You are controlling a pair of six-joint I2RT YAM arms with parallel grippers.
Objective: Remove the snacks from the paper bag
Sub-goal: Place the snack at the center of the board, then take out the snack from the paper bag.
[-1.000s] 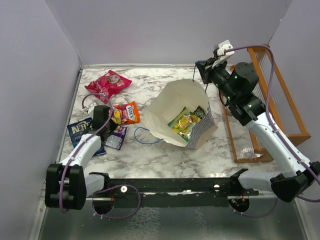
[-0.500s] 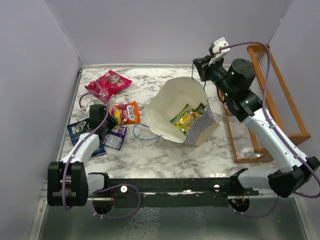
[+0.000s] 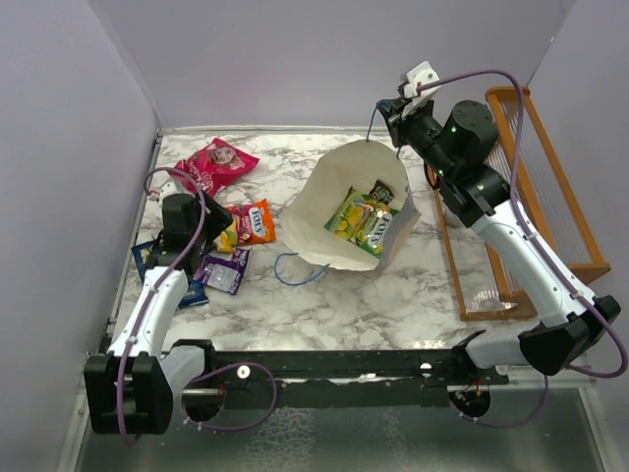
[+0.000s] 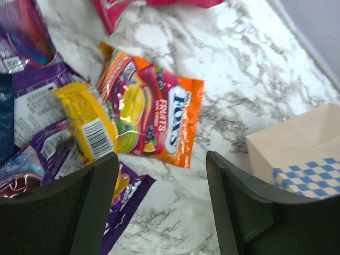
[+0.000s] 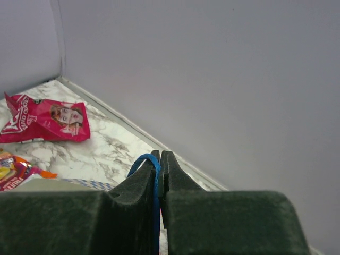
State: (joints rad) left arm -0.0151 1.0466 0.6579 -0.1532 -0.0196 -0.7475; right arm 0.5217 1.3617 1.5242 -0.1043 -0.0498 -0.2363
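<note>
The paper bag (image 3: 334, 202) leans open in the middle of the table, with green and yellow snacks (image 3: 362, 218) inside it. My right gripper (image 3: 390, 111) is above the bag's far rim, shut on its blue cord handle (image 5: 155, 183). On the left lie a pink-red bag (image 3: 214, 162), an orange pack (image 3: 256, 222), a purple pack (image 3: 224, 271) and a dark blue bag (image 3: 155, 258). My left gripper (image 4: 162, 196) hovers open over this pile with nothing between its fingers. A yellow pack (image 4: 87, 125) lies by its left finger, on the orange pack (image 4: 164, 117).
An orange wooden rack (image 3: 536, 197) stands along the right edge, close to my right arm. The bag's other blue handle (image 3: 295, 271) loops onto the marble in front of the bag. Grey walls close in the back and both sides.
My left gripper has opened, let go of the yellow pack onto the pile and drawn back. My right gripper has pulled the cord handle higher, tipping the bag's mouth more open.
</note>
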